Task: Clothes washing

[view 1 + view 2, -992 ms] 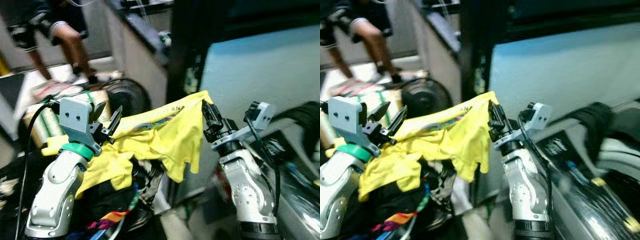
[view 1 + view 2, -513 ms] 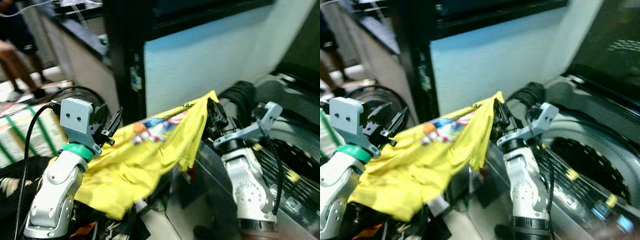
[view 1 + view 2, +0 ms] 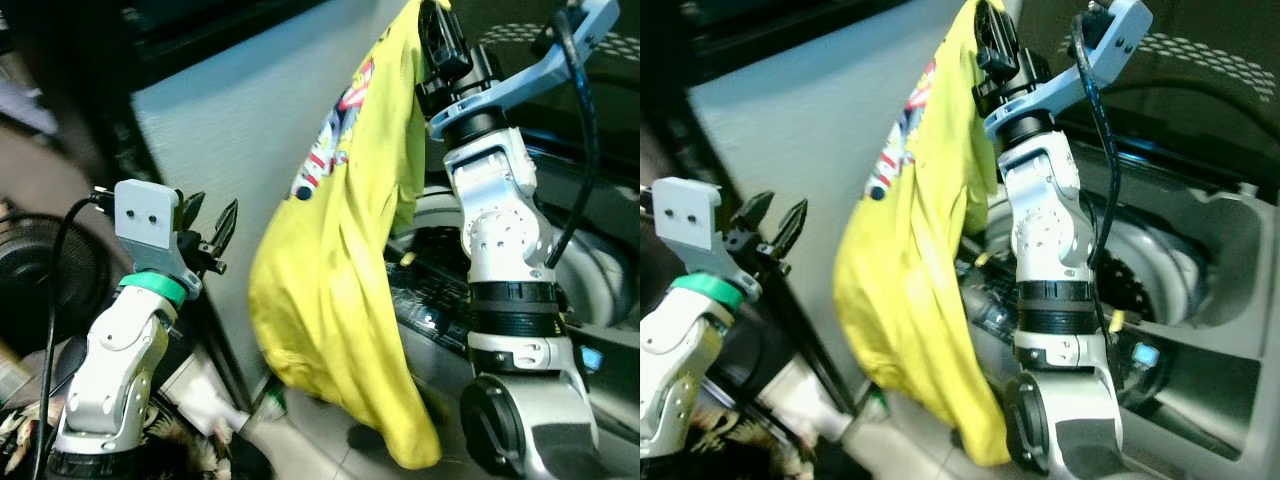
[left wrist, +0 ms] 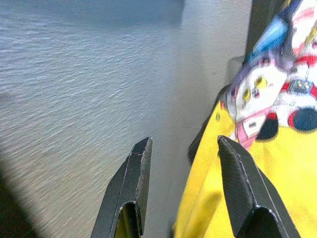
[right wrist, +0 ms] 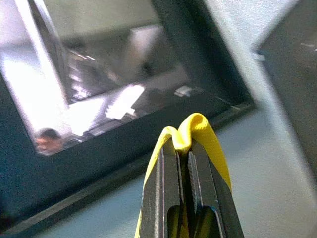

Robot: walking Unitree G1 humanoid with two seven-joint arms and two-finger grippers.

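Note:
A yellow T-shirt (image 3: 340, 300) with a colourful cartoon print hangs in a long fold from my right gripper (image 3: 436, 25), raised high at the top of the head views. That gripper (image 5: 184, 148) is shut on a pinch of the yellow cloth (image 5: 195, 124). My left gripper (image 3: 208, 222) stands open to the left of the shirt, apart from it, with nothing between its fingers (image 4: 133, 173); the printed cloth (image 4: 277, 99) hangs just beside them. Behind the right arm lies the washing machine's open top with its dark drum (image 3: 1145, 290).
A pale grey wall panel (image 3: 200, 120) rises behind the shirt. The washer's grey body and control strip (image 3: 1210, 350) lie at the right. A dark round fan (image 3: 40, 270) and patterned clothes (image 3: 190, 450) sit low at the left.
The camera has turned right toward the washer. My right gripper has lifted the shirt high, so it now hangs down instead of being trailing over the pile of clothes behind the left arm. The left gripper does not touch it.

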